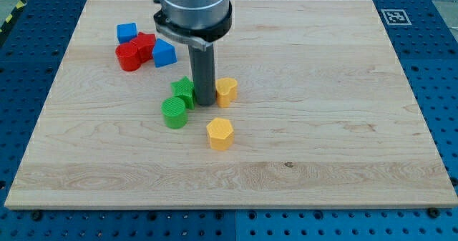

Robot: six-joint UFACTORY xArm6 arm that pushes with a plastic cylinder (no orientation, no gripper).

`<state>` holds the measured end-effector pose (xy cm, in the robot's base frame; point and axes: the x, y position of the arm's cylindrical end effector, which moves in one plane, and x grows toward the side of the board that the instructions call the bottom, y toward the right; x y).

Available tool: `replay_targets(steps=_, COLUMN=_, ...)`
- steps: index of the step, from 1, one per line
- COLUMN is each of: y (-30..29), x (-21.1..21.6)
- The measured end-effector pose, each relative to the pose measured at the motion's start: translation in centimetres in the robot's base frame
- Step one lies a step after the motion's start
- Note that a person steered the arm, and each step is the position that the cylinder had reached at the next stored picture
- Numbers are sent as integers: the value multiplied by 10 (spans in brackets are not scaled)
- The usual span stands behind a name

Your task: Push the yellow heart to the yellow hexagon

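Jaws do not exist on this arm: it ends in a dark rod whose tip rests on the wooden board, wedged between the green star on the view's left and the yellow heart on the view's right, touching or nearly touching both. Below the heart, apart from it, sits the yellow hexagon. A green cylinder lies just below the star. Near the upper left cluster two blue blocks and two red blocks. Blue perforated table surrounds the board, with a printed marker just outside its top right corner.
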<state>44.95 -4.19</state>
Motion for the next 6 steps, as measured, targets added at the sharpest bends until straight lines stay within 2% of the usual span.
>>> replay_targets(steps=1, y=7, x=-32)
replay_targets(steps=2, y=30, x=-38)
replay_targets(steps=4, y=32, x=-12)
replay_targets(steps=6, y=10, x=23)
